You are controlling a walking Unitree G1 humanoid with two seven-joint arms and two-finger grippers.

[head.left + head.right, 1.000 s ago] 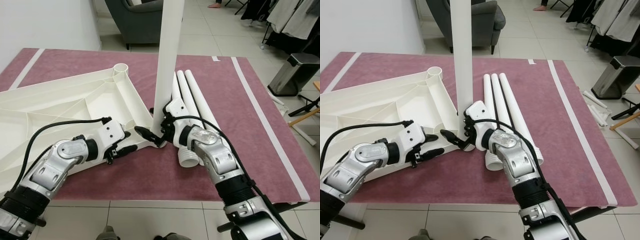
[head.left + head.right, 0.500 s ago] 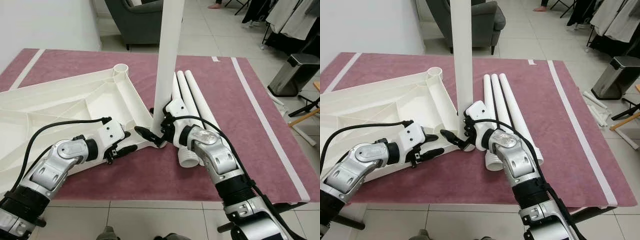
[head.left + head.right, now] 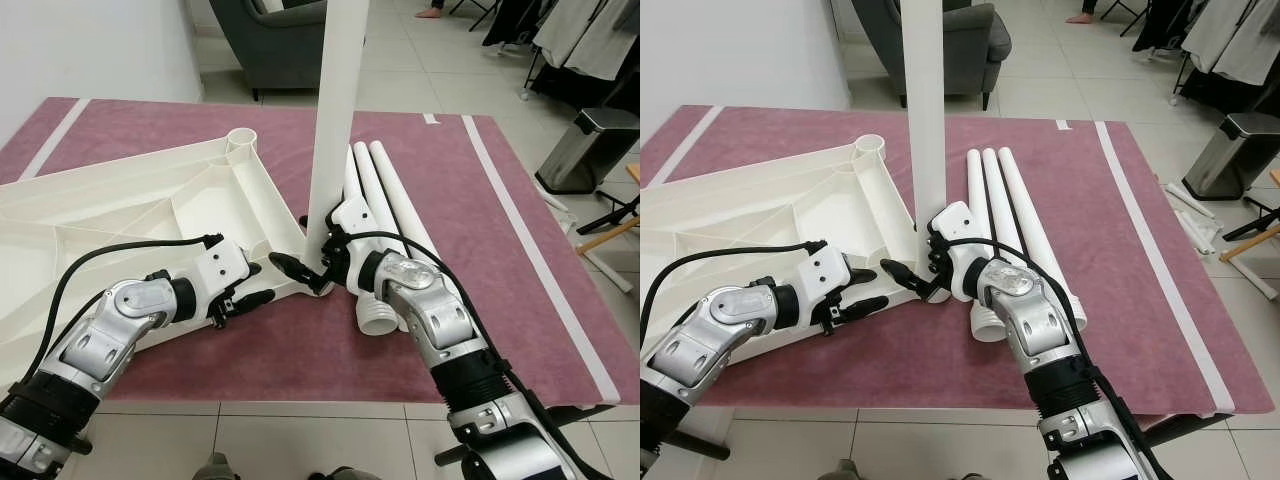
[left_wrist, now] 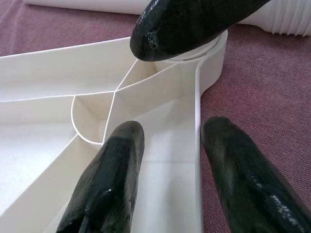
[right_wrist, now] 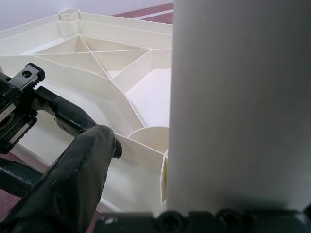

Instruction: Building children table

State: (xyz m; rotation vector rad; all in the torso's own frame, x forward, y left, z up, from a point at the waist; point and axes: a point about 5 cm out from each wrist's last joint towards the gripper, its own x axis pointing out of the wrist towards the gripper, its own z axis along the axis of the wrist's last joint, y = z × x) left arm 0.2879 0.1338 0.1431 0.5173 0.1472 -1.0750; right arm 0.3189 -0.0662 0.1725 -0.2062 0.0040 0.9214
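The white table top lies upside down on the mauve rug, ribs facing up. One white leg stands upright in the socket at its near corner. My right gripper is shut on that leg's base; in the right wrist view the leg stands beside one black finger. My left gripper is open and straddles the table top's rim just left of that corner, one finger inside the frame and the other over the rug. Three spare legs lie side by side to the right of the upright one.
A grey armchair stands beyond the rug's far edge. A steel bin and wooden parts sit on the tiles at the right. The rug has bare room right of the spare legs. A white wall is at the left.
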